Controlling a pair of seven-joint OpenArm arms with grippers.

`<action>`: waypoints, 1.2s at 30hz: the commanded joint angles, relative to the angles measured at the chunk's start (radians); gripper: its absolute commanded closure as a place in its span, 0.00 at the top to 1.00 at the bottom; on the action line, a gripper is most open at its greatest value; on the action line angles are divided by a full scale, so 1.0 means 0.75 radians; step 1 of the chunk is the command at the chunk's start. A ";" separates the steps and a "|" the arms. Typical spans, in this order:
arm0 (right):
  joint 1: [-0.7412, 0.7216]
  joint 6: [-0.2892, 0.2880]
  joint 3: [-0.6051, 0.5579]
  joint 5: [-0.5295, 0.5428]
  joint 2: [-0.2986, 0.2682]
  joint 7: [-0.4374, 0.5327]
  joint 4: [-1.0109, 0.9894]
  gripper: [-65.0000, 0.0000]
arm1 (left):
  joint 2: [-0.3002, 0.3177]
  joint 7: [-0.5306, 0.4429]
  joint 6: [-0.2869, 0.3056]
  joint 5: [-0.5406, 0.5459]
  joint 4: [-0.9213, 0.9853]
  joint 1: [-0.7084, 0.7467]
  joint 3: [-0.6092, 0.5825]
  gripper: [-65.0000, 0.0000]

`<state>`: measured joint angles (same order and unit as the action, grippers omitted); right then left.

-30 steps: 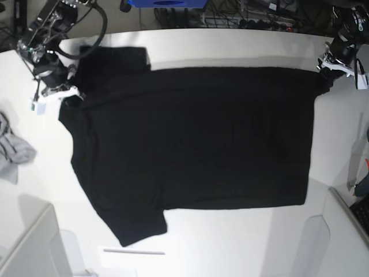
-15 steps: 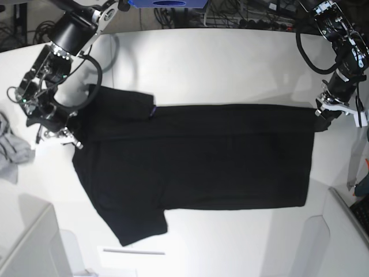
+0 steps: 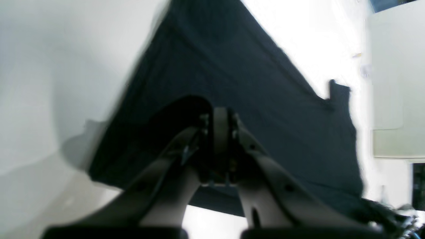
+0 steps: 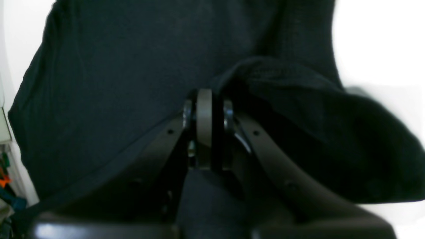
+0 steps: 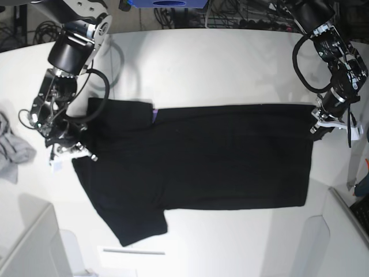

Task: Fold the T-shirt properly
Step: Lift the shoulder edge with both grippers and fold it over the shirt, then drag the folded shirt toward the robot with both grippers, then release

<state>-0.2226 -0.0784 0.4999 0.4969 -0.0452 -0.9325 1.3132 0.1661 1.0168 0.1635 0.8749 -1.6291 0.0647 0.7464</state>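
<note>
Base view, we list: T-shirt flat on desk, far edge doubled over; left claw and right claw each clamped on its corner, holding the fold line taut between them.

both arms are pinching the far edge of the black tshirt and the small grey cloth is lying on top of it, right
Not quite. Both arms do pinch the T-shirt with shut jaws, left gripper and right gripper, but the small grey cloth lies on the table, apart from the shirt, as the base view shows.
</note>
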 commanded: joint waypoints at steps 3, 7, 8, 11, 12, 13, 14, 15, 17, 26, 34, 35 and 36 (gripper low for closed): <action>-0.032 0.011 0.001 0.024 -0.010 0.046 0.020 0.00 | 0.019 -0.025 0.018 -0.046 -0.016 -0.046 0.004 0.00; -0.032 0.048 0.001 0.024 -0.010 0.050 0.020 0.00 | 0.019 -0.025 0.018 -0.067 -0.006 -0.069 0.004 0.00; -0.032 0.048 0.001 0.024 -0.010 0.050 0.020 0.00 | 0.019 -0.025 0.018 -0.067 0.011 -0.077 0.004 0.00; -0.027 0.048 0.001 0.026 -0.010 0.046 0.030 0.00 | 0.019 -0.025 0.018 -0.067 0.056 -0.091 0.004 0.00; -0.015 0.048 0.003 0.030 -0.010 0.048 0.032 0.00 | 0.019 -0.025 0.016 -0.067 0.064 -0.091 0.004 0.00; -0.005 0.048 0.003 0.030 -0.010 0.048 0.046 0.00 | 0.023 -0.025 0.016 -0.067 0.070 -0.091 0.004 0.00; -0.001 0.048 0.003 0.030 -0.006 0.048 0.067 0.00 | 0.023 -0.025 0.016 -0.067 0.070 -0.089 0.004 0.00; 0.015 0.048 0.014 0.030 -0.002 0.048 0.089 0.04 | 0.023 -0.027 0.016 -0.067 0.068 -0.087 0.006 0.00; 0.042 0.044 0.075 0.030 0.018 0.048 0.163 0.29 | 0.025 -0.027 0.016 -0.065 0.058 -0.087 0.012 0.09; 0.349 0.044 0.261 0.030 0.190 0.050 0.689 0.53 | -0.053 -0.033 0.035 -0.055 -0.180 0.121 0.221 0.83; 0.584 0.038 0.235 0.228 0.225 0.050 0.701 0.53 | -0.141 -0.035 0.241 -0.067 -0.092 0.250 0.344 0.83; 0.596 0.038 0.212 0.230 0.211 0.050 0.691 0.53 | -0.139 -0.035 0.250 -0.067 -0.096 0.261 0.344 0.83; 0.596 0.038 0.186 0.220 0.202 0.050 0.654 0.53 | -0.137 -0.035 0.258 -0.067 -0.096 0.265 0.348 0.83</action>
<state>0.2424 -0.0467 0.6342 0.6544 0.1211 -0.9211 1.7882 0.0536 0.9989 0.3492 0.8169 -1.6855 0.2573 1.0004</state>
